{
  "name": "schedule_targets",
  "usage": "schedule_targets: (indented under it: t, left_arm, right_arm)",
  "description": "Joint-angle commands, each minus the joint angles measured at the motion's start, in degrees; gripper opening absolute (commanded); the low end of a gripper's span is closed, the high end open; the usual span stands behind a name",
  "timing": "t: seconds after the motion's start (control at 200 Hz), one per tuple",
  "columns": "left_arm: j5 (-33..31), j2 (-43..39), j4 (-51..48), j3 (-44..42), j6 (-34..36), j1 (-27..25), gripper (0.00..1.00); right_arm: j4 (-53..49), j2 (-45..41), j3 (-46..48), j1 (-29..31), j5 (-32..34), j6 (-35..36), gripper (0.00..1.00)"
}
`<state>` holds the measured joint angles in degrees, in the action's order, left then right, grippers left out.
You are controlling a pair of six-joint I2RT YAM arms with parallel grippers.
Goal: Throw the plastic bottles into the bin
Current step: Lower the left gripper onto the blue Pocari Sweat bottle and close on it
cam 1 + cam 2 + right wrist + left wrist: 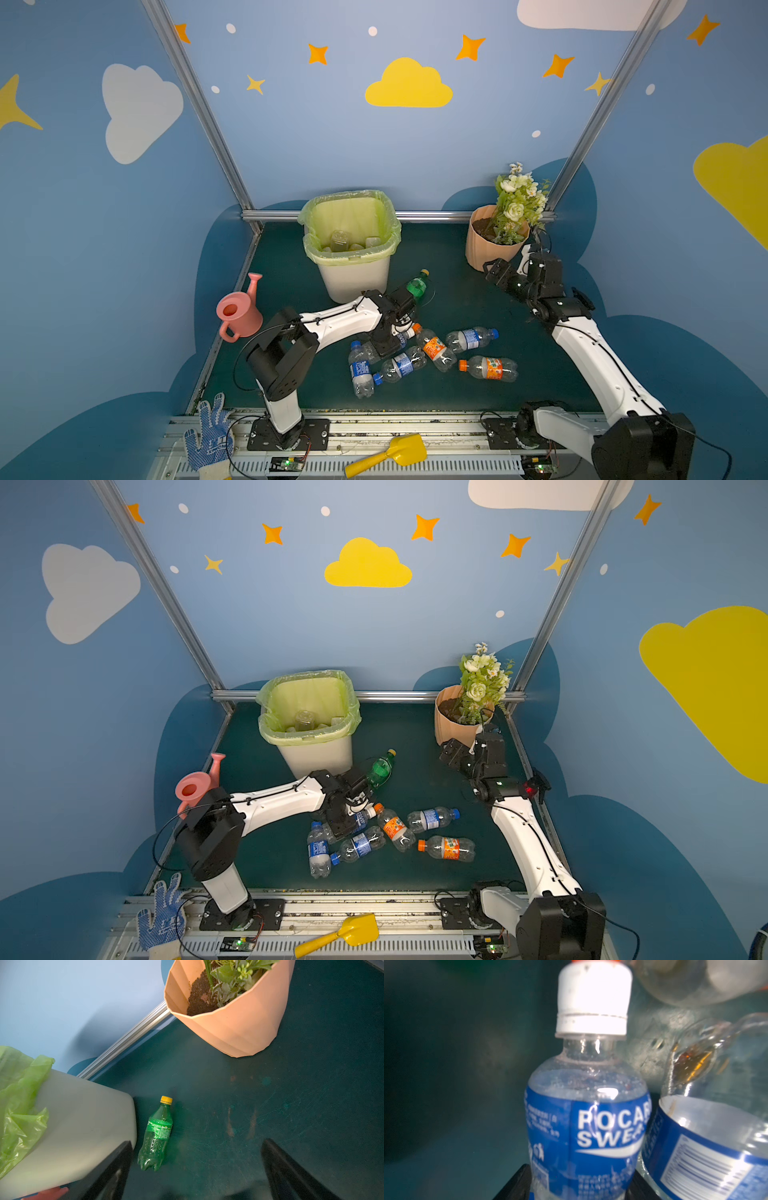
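My left gripper (392, 343) (581, 1184) is down in a cluster of plastic bottles lying on the green mat. Its two black fingers (519, 1180) press both sides of a clear bottle with a blue label and white cap (587, 1118) (404, 337) (362, 818). Around it lie blue-label bottles (360, 372) (401, 365) (471, 338) and orange-label ones (434, 348) (490, 368). A green bottle (417, 286) (381, 769) (156, 1136) lies beside the bin (353, 282) (316, 758) (83, 1126), which holds some bottles (340, 241). My right gripper (492, 270) (449, 752) (197, 1142) hangs open and empty near the flower pot.
A peach flower pot (490, 249) (239, 1028) with flowers stands at the back right. To the left of the mat is a pink watering can (239, 311). A dotted glove (210, 436) and a yellow shovel (390, 455) lie on the front rail.
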<state>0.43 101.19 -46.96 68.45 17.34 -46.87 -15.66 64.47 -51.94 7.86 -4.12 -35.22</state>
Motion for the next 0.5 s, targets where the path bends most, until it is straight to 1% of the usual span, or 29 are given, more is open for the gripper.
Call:
schedule_targets:
  t: [0.0, 0.145, 0.315, 0.495]
  left_arm:
    - [0.76, 1.09, -0.33, 1.21, 0.50, 0.46, 0.68]
    - [1.29, 1.69, -0.15, 1.51, 0.50, 0.63, 0.64]
    - [1.60, 0.91, -0.06, 1.78, 0.31, 0.67, 0.52]
    - [1.68, -1.71, 0.60, 2.08, 0.13, 0.76, 0.50]
  right_arm:
    - [0.30, -1.36, 0.92, -0.56, -0.78, -0.55, 0.96]
    - [0.29, -1.62, 1.32, -0.99, -1.09, -0.64, 0.96]
    - [0.28, -2.09, 1.75, -1.57, -1.48, -1.07, 0.96]
    - [0.46, -2.55, 2.26, -1.92, -1.93, -1.50, 0.96]
